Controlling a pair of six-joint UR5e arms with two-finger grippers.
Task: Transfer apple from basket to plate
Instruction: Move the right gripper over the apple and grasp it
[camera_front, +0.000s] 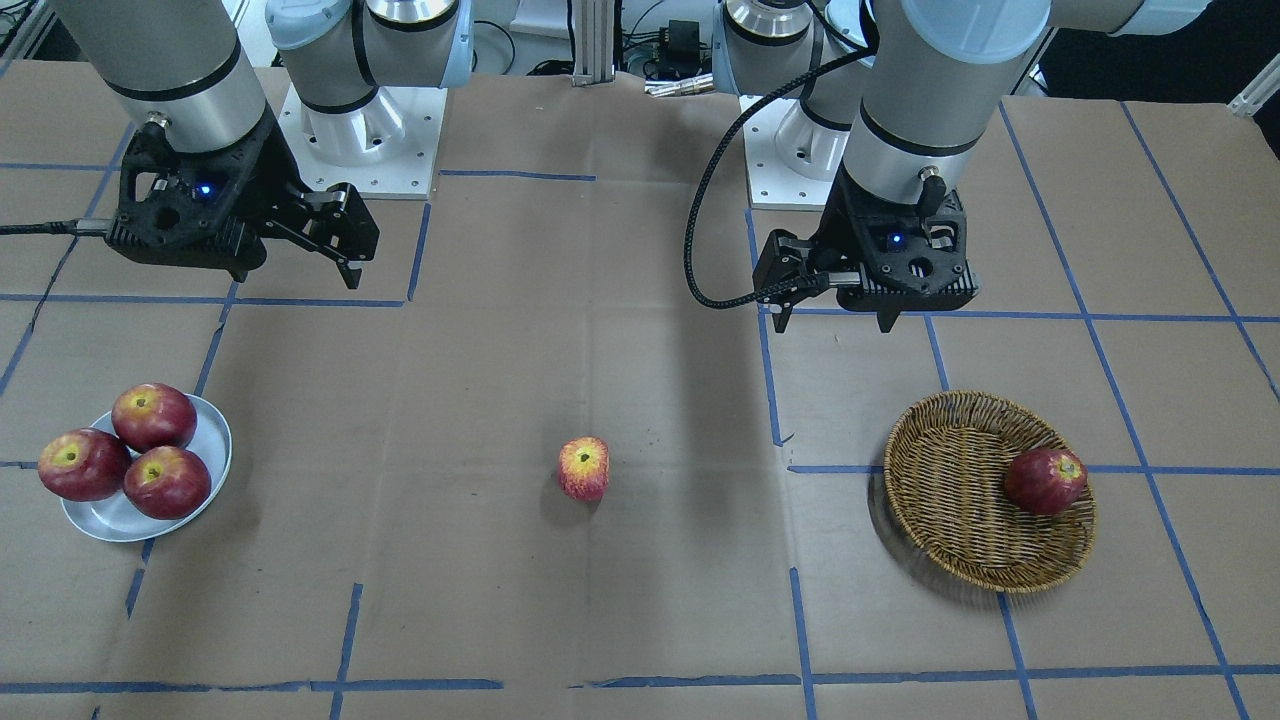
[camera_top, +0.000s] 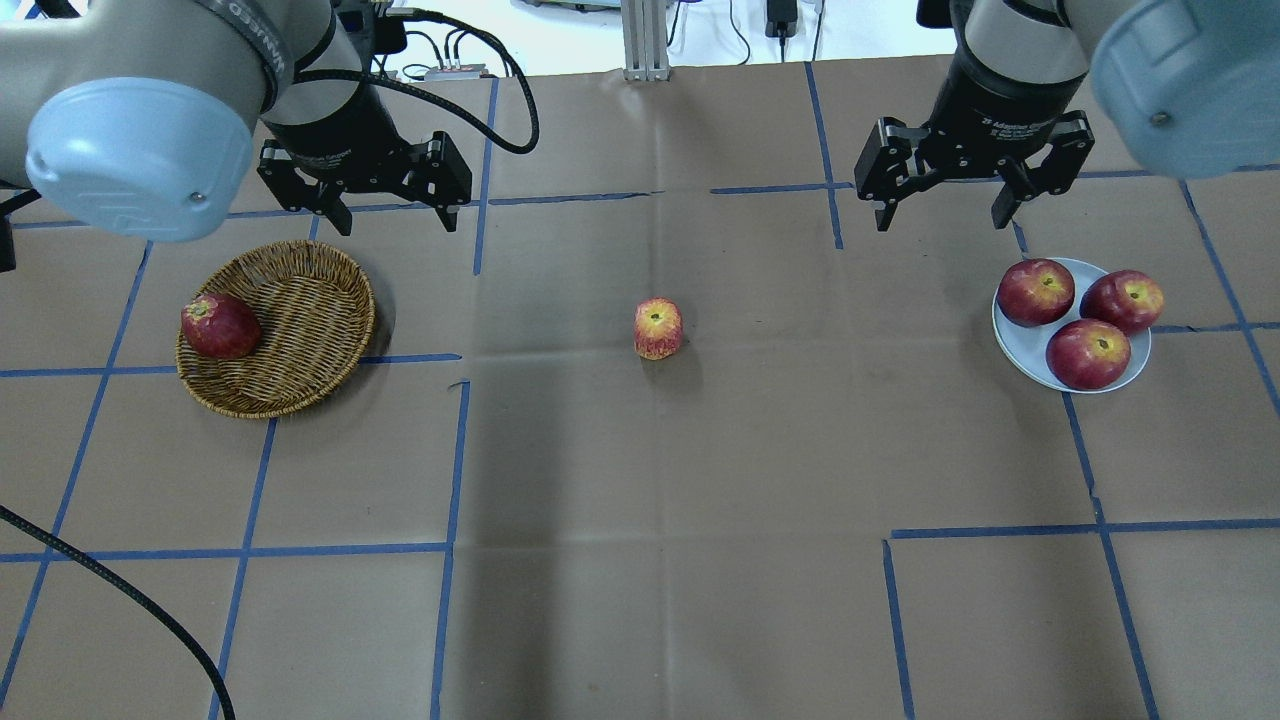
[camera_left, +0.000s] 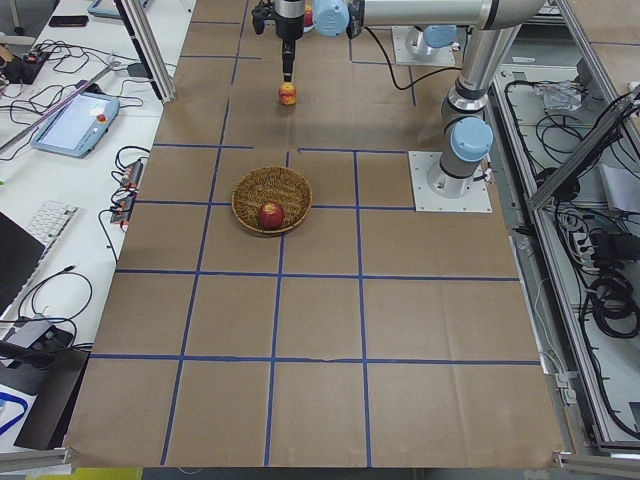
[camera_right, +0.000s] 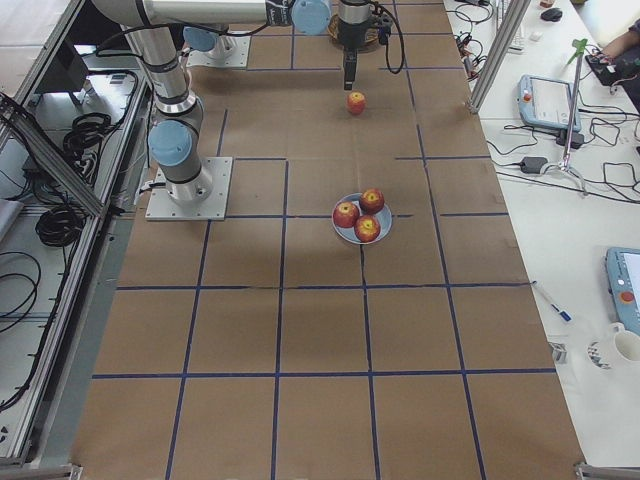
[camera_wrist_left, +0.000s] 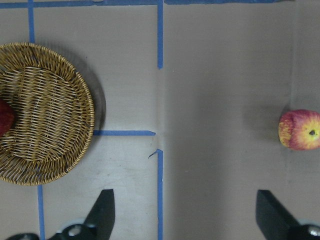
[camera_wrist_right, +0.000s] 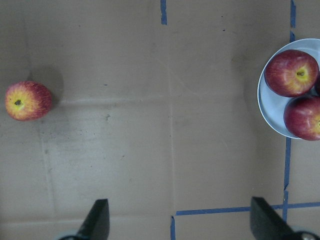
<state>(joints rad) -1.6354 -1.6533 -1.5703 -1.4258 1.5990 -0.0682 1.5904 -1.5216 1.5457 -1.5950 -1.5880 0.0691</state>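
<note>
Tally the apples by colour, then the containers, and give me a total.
Dark red apples: 4
Pinkish-red and yellow apple: 1
Basket: 1
Plate: 1
Total: 7

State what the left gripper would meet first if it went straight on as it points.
Probably the bare table: the left gripper points straight down, over a tape line, with the basket off to one side.

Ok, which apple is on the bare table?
The lighter, yellow-streaked apple mid-table. One dark red apple lies in the basket, and three dark red apples sit on the plate.
</note>
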